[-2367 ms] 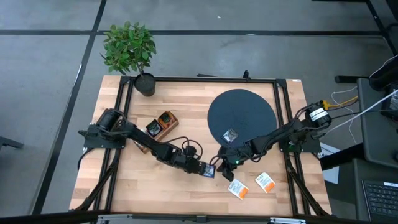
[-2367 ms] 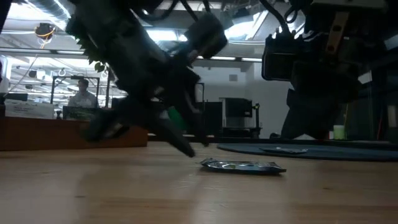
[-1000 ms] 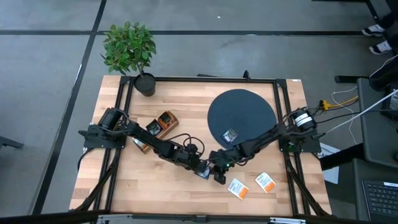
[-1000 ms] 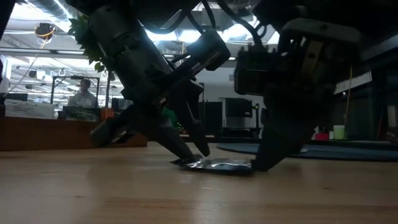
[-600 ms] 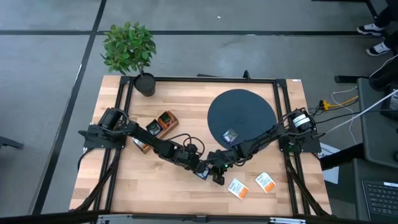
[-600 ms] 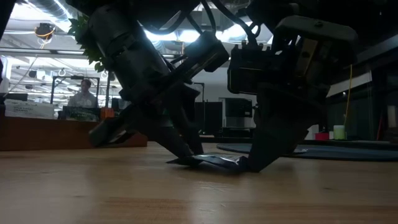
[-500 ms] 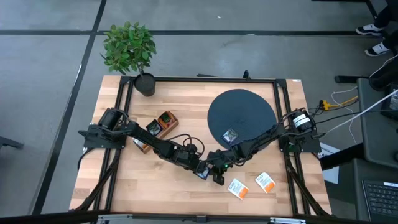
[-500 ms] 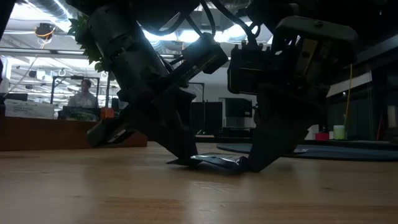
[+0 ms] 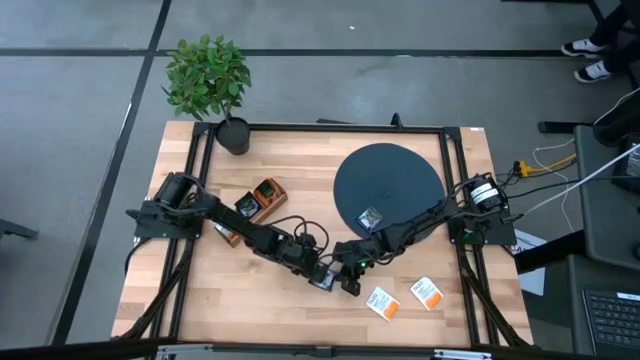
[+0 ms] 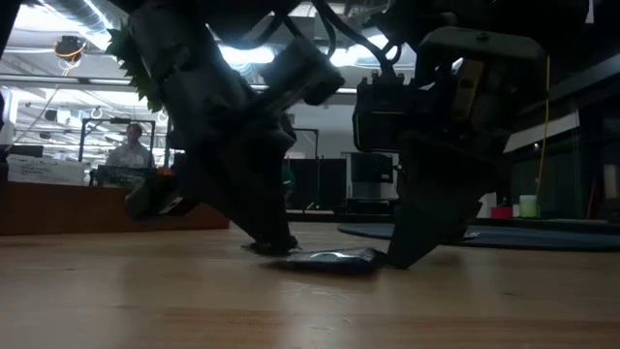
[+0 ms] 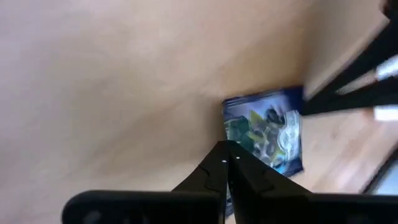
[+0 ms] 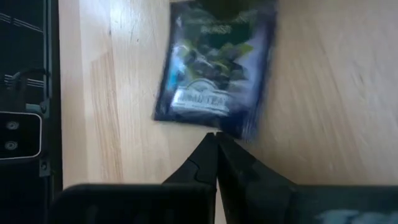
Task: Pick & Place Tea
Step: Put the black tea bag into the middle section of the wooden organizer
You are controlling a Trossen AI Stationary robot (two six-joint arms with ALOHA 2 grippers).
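From above, the left claw (image 9: 322, 279) and the right claw (image 9: 350, 281) meet tip to tip on the tabletop (image 9: 230, 300), just toward the front edge from the dark round disc (image 9: 387, 186), with the dark blue tea sachet (image 9: 336, 276) between them; a second dark sachet (image 9: 371, 217) lies on the disc and two white-and-orange sachets (image 9: 404, 298) lie beside the right claw. At table height the blue sachet (image 10: 327, 258) lies flat, the left claw (image 10: 276, 244) at one edge and the right claw (image 10: 395, 260) at the opposite edge. The left wrist view shows its fingers (image 11: 219, 167) pinched together, tips at the sachet's (image 11: 267, 130) near edge, gripping it. The right wrist view shows its fingers (image 12: 208, 152) likewise closed, touching the sachet's (image 12: 214, 65) near edge, its long axis running straight away from them. Both arms look equally near.
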